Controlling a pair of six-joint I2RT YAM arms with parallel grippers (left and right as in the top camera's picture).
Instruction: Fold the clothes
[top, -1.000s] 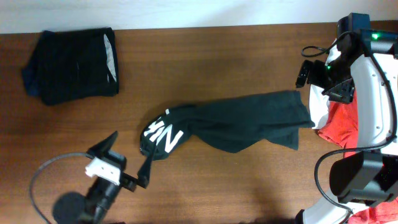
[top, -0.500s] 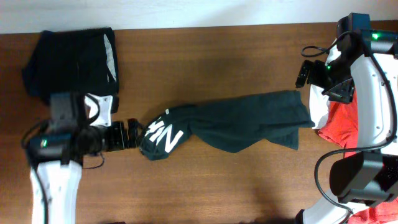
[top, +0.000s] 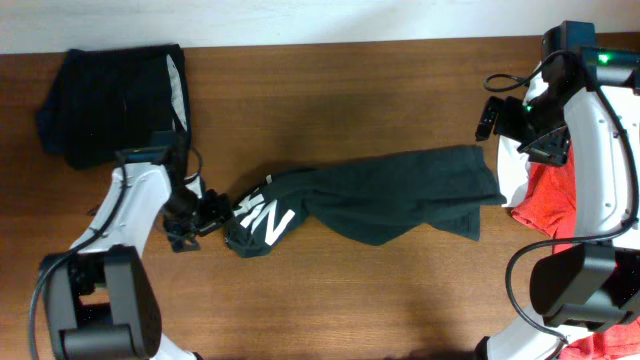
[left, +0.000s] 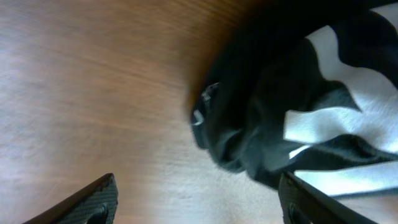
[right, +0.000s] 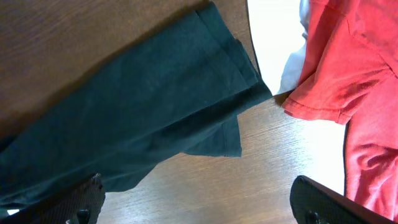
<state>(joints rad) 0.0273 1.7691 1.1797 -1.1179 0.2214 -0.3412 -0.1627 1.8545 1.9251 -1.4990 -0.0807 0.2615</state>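
Observation:
The long black trousers (top: 390, 195) lie stretched across the middle of the table, their left end bunched up with white block lettering (top: 262, 215) showing. My left gripper (top: 205, 212) is open and empty just left of that bunched end; the lettered cloth (left: 323, 118) fills the right of the left wrist view. My right gripper (top: 500, 120) is open and empty above the trousers' right end (right: 155, 106). A black garment with pale lining (top: 120, 100) lies folded at the back left. The red T-shirt (top: 548, 195) lies at the right edge, with white cloth beside it (right: 273, 43).
Bare brown wood (top: 350, 90) lies behind and in front of the trousers. The right arm's body (top: 600, 160) stands over the red T-shirt at the right edge. More red cloth (top: 610, 345) shows at the bottom right corner.
My left arm has moved down and its gripper has come to the lettered end of the trousers. The right arm and the trousers have not moved.

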